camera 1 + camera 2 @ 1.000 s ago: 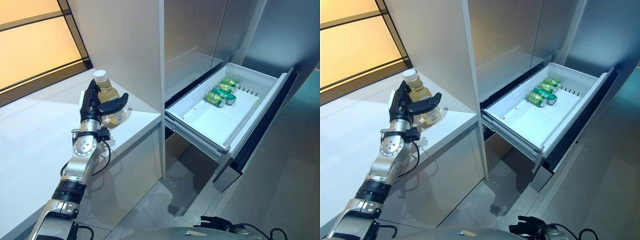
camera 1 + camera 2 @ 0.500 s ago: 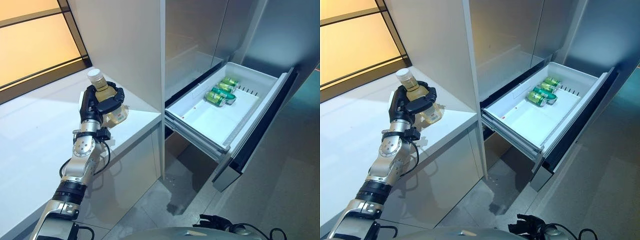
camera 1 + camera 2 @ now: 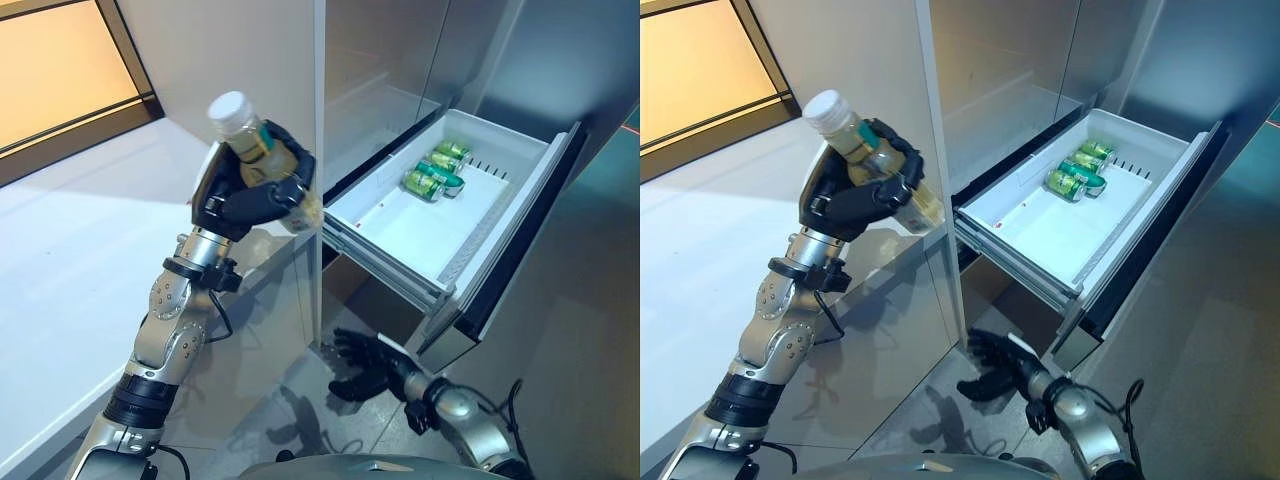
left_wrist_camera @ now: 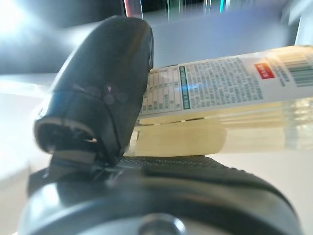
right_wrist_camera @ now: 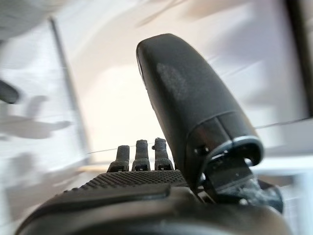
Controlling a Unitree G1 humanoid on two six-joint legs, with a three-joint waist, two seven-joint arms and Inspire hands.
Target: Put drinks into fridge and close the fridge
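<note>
White counter point(image 3: 70, 260), one bottle point(image 3: 262, 160) gripped by left hand point(image 3: 245, 195) fingers, four cans point(image 3: 432, 170) in open drawer point(image 3: 400, 235), right hand point(image 3: 365, 365) fingers spread

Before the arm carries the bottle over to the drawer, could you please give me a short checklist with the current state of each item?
1. Left hand curled round the bottle: ok.
2. Bottle lifted off the counter: ok.
3. Bottle cap on: ok.
4. Fridge drawer pulled open: ok.
5. Free space in the drawer in front of the green cans: ok.
6. Right hand low, below the drawer, fingers relaxed, out of the path: ok.
</note>
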